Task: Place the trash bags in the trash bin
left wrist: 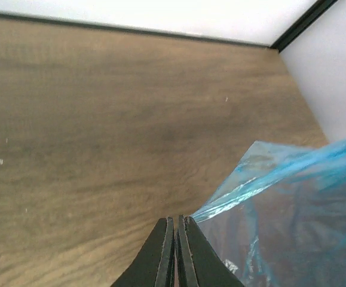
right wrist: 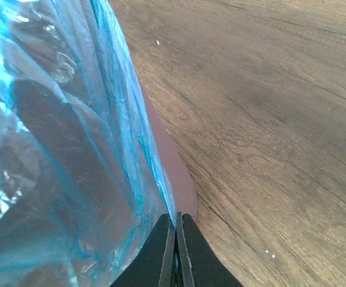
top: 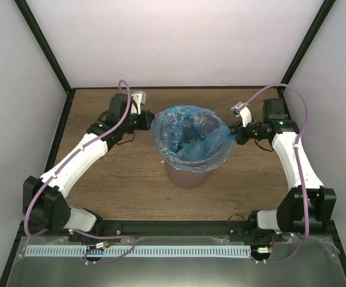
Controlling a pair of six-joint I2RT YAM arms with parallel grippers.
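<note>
From above, the crinkly light-blue bag point(top: 190, 134) sits mouth-open in the round mauve bin point(top: 187, 176) at the table's point(top: 119, 185) centre, with its glossy hem draped over the rim. My left pincer point(top: 147, 119) meets it at nine o'clock and my right pincer point(top: 237, 133) at three. My left wrist view shows my fingers closed, pinching a taut corner of film that enters from four o'clock. My right wrist view shows my fingers closed on the hem beside the bin's smooth tapered wall. I judge the lining nearly done; next, let go gently and press the slack down.
</note>
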